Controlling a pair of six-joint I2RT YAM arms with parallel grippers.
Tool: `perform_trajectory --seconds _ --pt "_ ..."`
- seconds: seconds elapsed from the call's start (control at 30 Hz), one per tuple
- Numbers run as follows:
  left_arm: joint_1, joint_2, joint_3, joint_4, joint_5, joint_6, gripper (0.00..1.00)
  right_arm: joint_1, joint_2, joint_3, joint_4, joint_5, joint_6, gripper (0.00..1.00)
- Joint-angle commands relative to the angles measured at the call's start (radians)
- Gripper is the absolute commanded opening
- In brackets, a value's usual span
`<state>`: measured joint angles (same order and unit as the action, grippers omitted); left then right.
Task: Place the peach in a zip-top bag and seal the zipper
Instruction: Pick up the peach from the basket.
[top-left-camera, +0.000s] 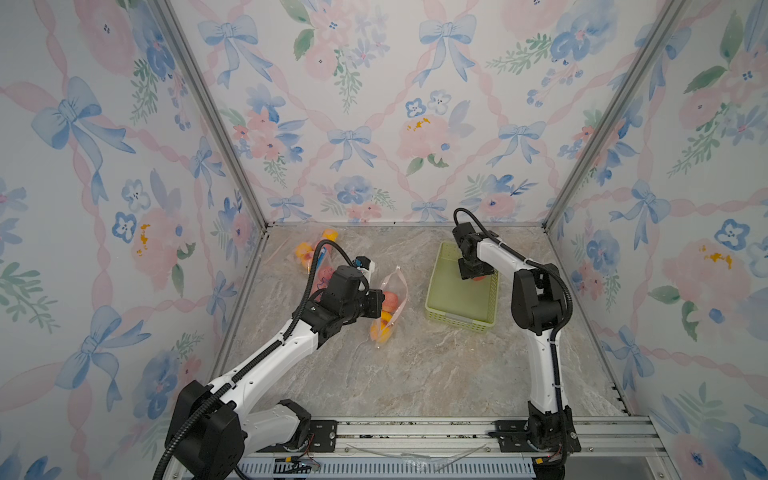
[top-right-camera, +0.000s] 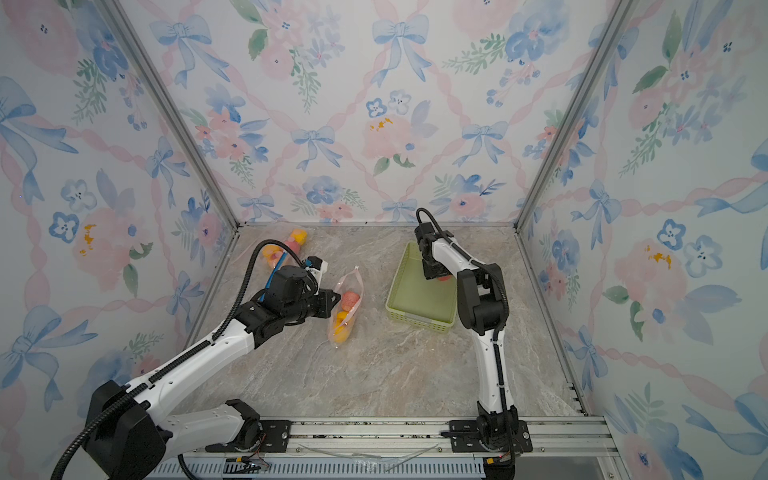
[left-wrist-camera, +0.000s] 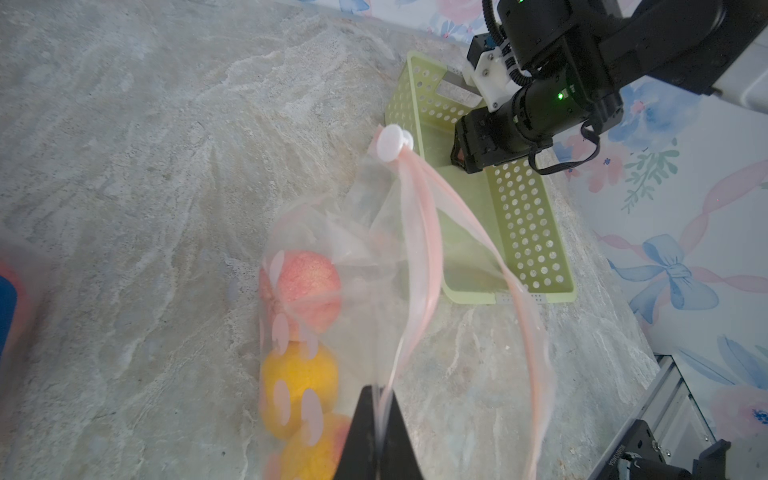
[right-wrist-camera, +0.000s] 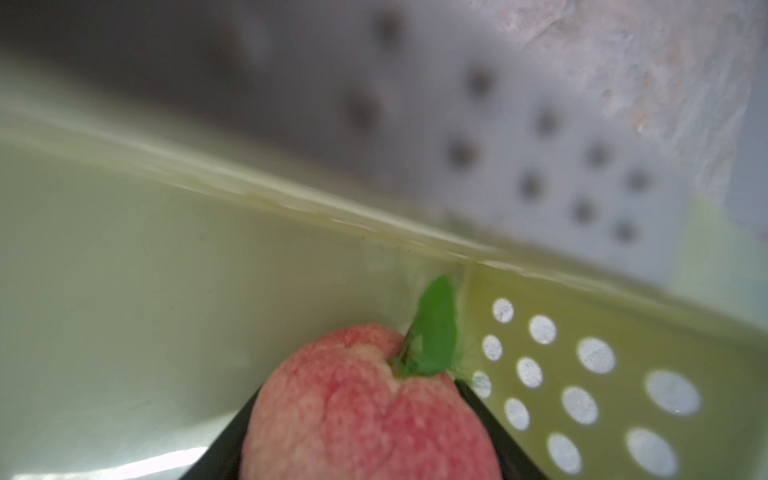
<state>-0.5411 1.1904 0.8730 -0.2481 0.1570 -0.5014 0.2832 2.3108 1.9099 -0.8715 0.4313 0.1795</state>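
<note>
Left of the basket (top-left-camera: 439, 312), the left gripper (left-wrist-camera: 380, 424) is fully closed, pinching the bag (left-wrist-camera: 374, 232) by its rim. Inside the basket, the right gripper (right-wrist-camera: 359, 390) hugs the peach (right-wrist-camera: 365, 432), jaws half spread. The round fruit could squirt free, or snag the bag's slack mouth. Its stem axis lies low, leaf (right-wrist-camera: 434, 332) pointing into the basket's corner.

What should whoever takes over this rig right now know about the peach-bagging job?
Left gripper: fingers shut on the zip-top bag at its rim, mouth open.
Right gripper: down in the green basket, fingers against both sides of the peach.
Done: bag open, three fruits already inside it.
To do: lift the peach, drop it into the bag, run the white slider along the zipper to seal.
</note>
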Motion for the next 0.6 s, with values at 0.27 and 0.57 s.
perform_trajectory --seconds 0.27,0.57 --pt "-0.004 0.004 -0.014 0.032 0.020 -0.011 0.02 0.075 -0.258 -0.173 0.048 -0.051 0.024 0.50" --pt "-0.004 -0.004 -0.025 0.043 0.026 -0.008 0.01 0.315 -0.674 -0.370 0.163 -0.177 0.128 0.49"
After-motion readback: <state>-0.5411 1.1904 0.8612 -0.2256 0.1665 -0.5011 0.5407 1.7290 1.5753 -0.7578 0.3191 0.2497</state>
